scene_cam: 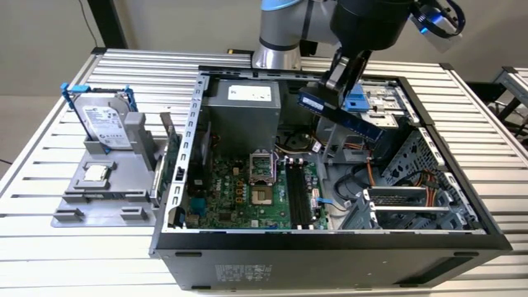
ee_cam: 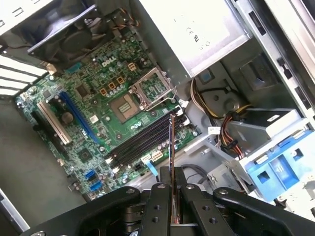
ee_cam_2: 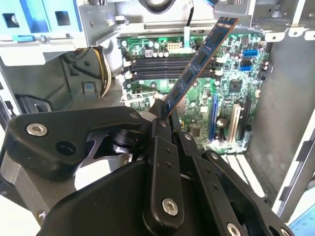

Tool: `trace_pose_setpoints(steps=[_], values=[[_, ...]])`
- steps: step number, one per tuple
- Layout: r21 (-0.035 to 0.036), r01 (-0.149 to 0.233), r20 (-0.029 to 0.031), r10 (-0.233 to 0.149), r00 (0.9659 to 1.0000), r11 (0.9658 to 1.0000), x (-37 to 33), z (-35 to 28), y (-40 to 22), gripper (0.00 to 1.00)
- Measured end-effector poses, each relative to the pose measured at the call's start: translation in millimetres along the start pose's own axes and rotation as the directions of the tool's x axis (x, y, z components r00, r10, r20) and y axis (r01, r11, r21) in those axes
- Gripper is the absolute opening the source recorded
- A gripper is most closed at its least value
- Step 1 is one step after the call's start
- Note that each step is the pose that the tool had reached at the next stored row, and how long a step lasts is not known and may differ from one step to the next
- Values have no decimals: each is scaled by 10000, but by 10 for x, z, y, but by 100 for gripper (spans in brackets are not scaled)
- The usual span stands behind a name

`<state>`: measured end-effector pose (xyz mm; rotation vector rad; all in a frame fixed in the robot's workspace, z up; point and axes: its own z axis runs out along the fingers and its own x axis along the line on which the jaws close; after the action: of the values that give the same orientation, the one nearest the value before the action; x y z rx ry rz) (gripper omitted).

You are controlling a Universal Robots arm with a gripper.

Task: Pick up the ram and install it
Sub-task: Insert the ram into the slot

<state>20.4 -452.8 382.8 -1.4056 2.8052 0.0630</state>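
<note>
**RAM pinched in jaws, held over open case**

Gripping the long, thin blue circuit-board ram (scene_cam: 345,116), with its row of dark chips, by one short end in the black linked-finger gripper (scene_cam: 323,90). Jaws drawn narrow, pressed on the two flat faces of the stick.

Sticking out past the fingertips for most of its length, as in the second wrist view (ee_cam_2: 199,61). Tilted in the exterior view, free end lower and toward the exterior view's right.

Hanging clear above the open dark metal computer case (scene_cam: 330,240), over its far right part, just beside the blue plastic drive bracket (scene_cam: 357,100). Touching nothing but the jaws.

Seen edge-on in the first wrist view (ee_cam: 171,142), free tip against the end of the black memory slots (ee_cam: 140,140) on the green motherboard (ee_cam: 98,103), well above them.

Off the case's left wall in the exterior view, on the slatted metal table (scene_cam: 49,247): silver hard drive in a blue-handled frame (scene_cam: 107,127), upright in a grey plastic holder (scene_cam: 111,185), well apart from the gripper.
</note>
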Motion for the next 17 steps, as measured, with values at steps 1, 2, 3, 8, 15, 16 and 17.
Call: trace_pose_setpoints(steps=[1, 2, 3, 8, 15, 16, 17], values=[[2, -128, 4, 128, 9999, 9999, 0, 0, 0, 0], [5, -266, 8, 266, 9996, 9996, 1, 0, 0, 0], [8, -402, 13, 402, 9992, 9992, 1, 0, -1, 0], [21, -1090, 38, 1090, 9940, 9940, 1, 1, -1, 0], [35, -2037, 74, 2036, 9790, 9790, 3, 2, -2, 0], [37, -2166, 79, 2166, 9762, 9762, 3, 2, -2, 0], [39, -2311, 85, 2311, 9729, 9729, 3, 2, -2, 0]])
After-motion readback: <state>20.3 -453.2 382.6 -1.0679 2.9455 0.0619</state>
